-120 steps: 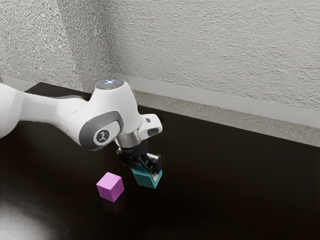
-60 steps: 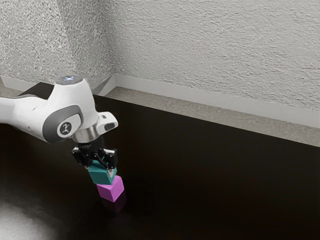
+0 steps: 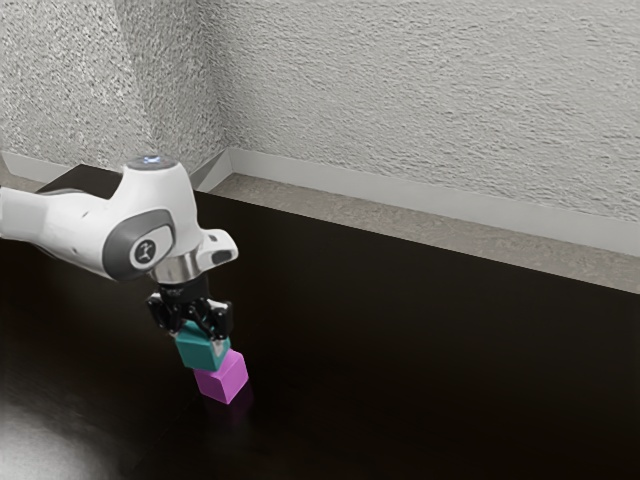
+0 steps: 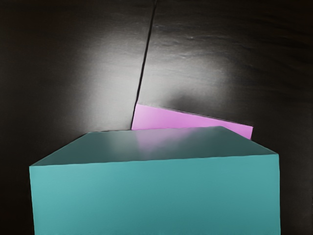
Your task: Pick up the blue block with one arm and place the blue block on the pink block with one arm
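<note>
Blue block [image 3: 204, 352]: teal cube, slightly tilted, directly over the pink block [image 3: 225, 379] and offset toward the exterior view's left. I cannot tell whether they touch.
Handling: likely rigid, light and smooth-faced, so best gripped on two opposite flat sides.
Gripper [image 3: 203, 338]: fingers clamped on the blue block's sides from above.
Pink block: rests on the dark table [image 3: 420, 340], near edge, exterior view's left.
Risk: released off-centre, it may tip.

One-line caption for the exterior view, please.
Gripper shut on the blue block, holding it on or just above the pink block, on a dark table.
</note>
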Motion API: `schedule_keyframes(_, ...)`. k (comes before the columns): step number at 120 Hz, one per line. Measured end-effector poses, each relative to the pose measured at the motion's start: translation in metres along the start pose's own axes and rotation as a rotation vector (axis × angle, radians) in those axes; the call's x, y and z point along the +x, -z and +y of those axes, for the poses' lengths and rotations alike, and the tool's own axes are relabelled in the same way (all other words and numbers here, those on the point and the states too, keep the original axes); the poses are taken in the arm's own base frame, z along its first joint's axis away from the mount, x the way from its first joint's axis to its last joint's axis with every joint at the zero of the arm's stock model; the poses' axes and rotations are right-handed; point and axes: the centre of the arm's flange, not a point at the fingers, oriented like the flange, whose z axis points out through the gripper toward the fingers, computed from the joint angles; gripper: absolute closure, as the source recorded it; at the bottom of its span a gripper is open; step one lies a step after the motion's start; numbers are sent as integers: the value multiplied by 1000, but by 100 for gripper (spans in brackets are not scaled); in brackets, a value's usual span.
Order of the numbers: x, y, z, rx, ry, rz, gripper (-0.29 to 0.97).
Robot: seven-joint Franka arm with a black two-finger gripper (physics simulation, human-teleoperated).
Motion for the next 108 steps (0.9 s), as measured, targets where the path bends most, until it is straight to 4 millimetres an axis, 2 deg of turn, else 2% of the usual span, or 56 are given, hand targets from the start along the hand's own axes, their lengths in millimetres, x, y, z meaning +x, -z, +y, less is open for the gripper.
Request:
schedule_keyframes(41, 15, -4, 5, 0, -45, -1, 32)
schedule_keyframes(108, 10, -2, 8, 0, -117, 28, 32)
